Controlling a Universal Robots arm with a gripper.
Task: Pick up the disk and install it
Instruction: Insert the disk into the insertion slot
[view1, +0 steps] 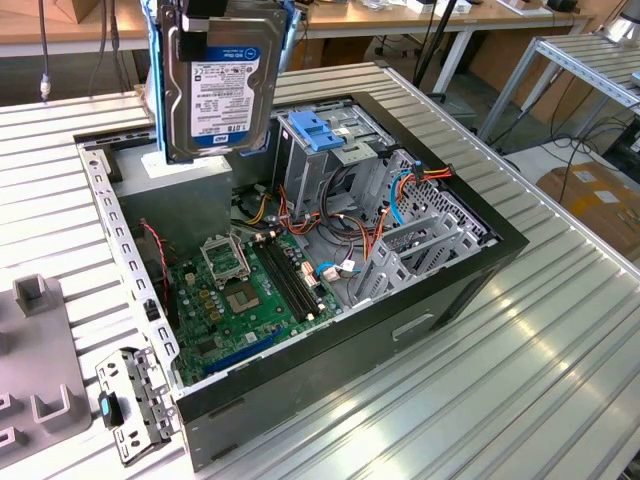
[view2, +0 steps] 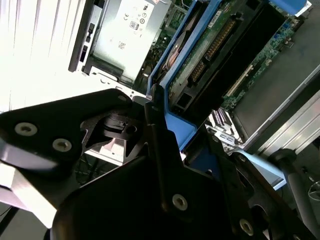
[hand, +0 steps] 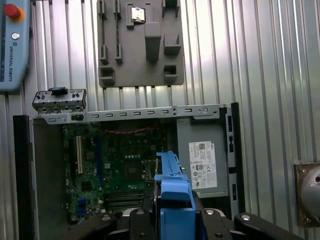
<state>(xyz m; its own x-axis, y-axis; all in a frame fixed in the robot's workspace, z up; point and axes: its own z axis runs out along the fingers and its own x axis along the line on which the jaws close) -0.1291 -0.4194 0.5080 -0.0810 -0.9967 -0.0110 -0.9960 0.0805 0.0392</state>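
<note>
The disk (view1: 215, 85), a silver hard drive with a white-and-blue label in a blue plastic carrier, hangs upright in the air over the back left corner of the open computer case (view1: 440, 290). My gripper (view1: 212, 12) is shut on its top edge. In the first wrist view the carrier's blue edge (hand: 173, 192) juts out between my black fingers (hand: 135, 222), with the case far below. The second wrist view shows the disk's circuit-board side (view2: 215, 55) clamped in the gripper (view2: 167, 137).
Inside the case are a green motherboard (view1: 250, 290), a metal drive cage (view1: 305, 170) topped by a blue bracket (view1: 318, 130), and a grey box with a white sticker (hand: 202, 160). A grey fixture plate (view1: 35, 370) and a loose metal bracket (view1: 135, 405) lie on the ribbed table (view1: 520, 400).
</note>
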